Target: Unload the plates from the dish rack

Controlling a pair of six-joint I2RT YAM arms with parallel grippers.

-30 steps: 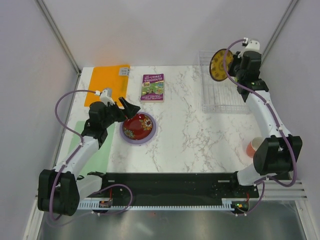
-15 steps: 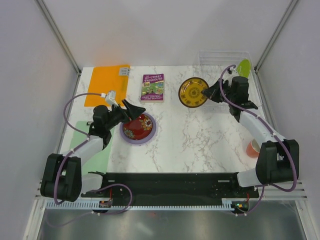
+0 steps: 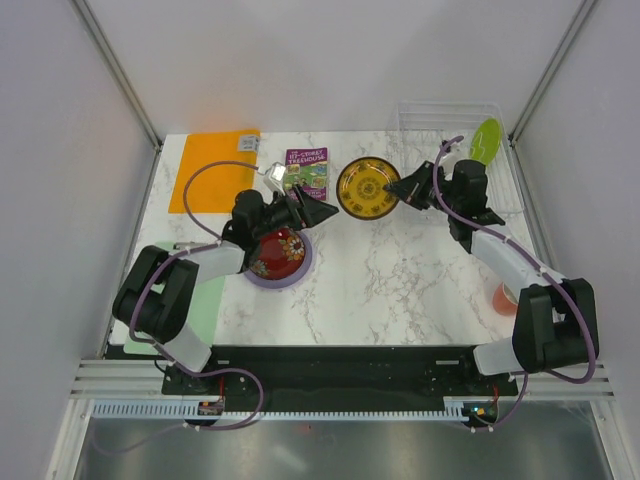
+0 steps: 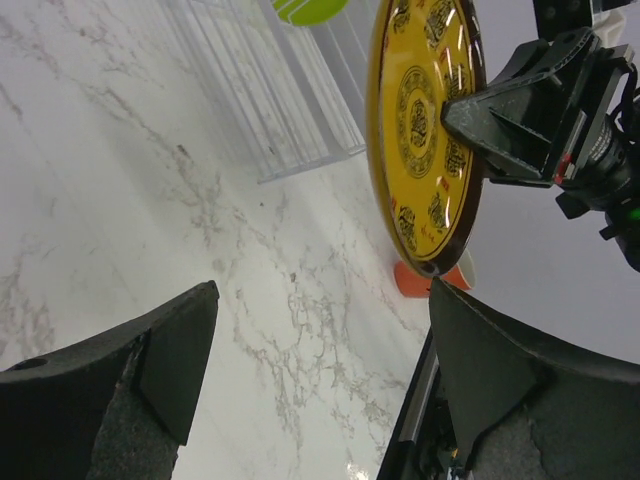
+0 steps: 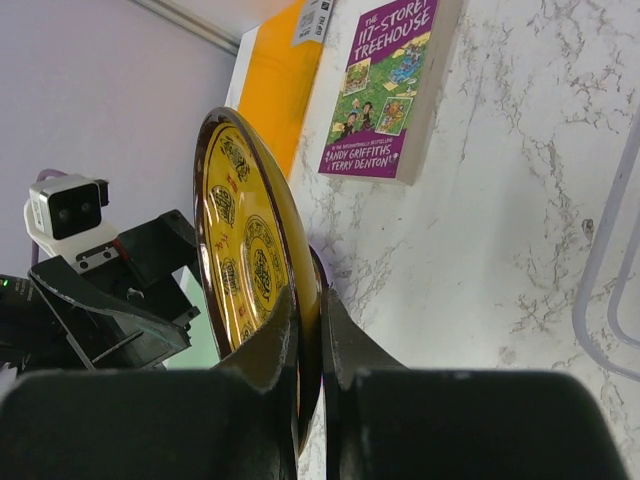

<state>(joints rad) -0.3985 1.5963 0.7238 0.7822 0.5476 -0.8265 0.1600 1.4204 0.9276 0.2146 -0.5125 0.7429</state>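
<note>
**Yellow plate held roughly flat over the far middle of the bench**

From above, the right gripper [image 3: 398,187] is clenched on the rim of the yellow plate [image 3: 366,188]. The plate is held roughly flat over the far middle of the bench, just right of the book [image 3: 306,174]. The left gripper [image 3: 322,211] points toward it with its jaws spread, grasping nothing. The red plate [image 3: 277,250] lies on the lavender plate [image 3: 301,274] nearer the left edge. The lime-green plate [image 3: 486,141] stands in the dish rack [image 3: 440,112] at the far right corner.

In the left wrist view the yellow plate has a golden face, dark ornamental medallions and a dark brown rim. It shows beyond the wide-apart fingers [image 4: 170,350].

In the right wrist view both fingers [image 5: 268,360] pinch the plate's rim, and its glossy patterned face is turned up
</note>
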